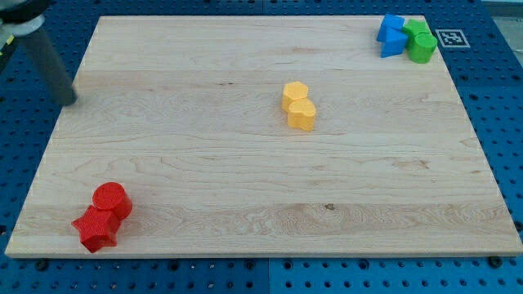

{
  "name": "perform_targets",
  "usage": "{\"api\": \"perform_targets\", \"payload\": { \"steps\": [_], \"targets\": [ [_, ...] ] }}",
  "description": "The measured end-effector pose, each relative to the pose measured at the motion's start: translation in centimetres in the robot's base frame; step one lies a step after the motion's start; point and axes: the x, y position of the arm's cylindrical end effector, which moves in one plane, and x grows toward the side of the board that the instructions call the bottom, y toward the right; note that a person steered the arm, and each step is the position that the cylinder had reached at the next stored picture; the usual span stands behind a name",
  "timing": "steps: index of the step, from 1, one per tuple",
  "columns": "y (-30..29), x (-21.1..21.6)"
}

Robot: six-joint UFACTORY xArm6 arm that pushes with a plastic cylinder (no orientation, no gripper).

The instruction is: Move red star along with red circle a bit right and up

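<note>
The red circle [112, 200] and the red star [96, 229] sit touching each other near the board's bottom left corner, the star below and left of the circle. My tip [72, 101] is at the board's left edge, well above the red blocks and apart from them. The rod leans up toward the view's top left corner.
Two yellow blocks [299, 105] sit touching near the board's middle. Blue blocks [391, 35] and green blocks [421, 41] cluster at the top right corner. The wooden board [245, 180] lies on a blue pegboard; a marker tag [450, 37] sits past the right corner.
</note>
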Motion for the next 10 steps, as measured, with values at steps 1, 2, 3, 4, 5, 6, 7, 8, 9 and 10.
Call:
{"api": "perform_targets", "payload": {
  "steps": [1,2,3,4,5,6,7,8,9,10],
  "targets": [
    [0.1,7.2],
    [2.0,14.7],
    [4.7,19.0],
    [5.8,19.0],
    [8.8,18.9],
    [13.5,18.9],
    [15.1,18.6],
    [15.1,18.6],
    [15.3,18.9],
    [15.3,18.9]
  ]
}}
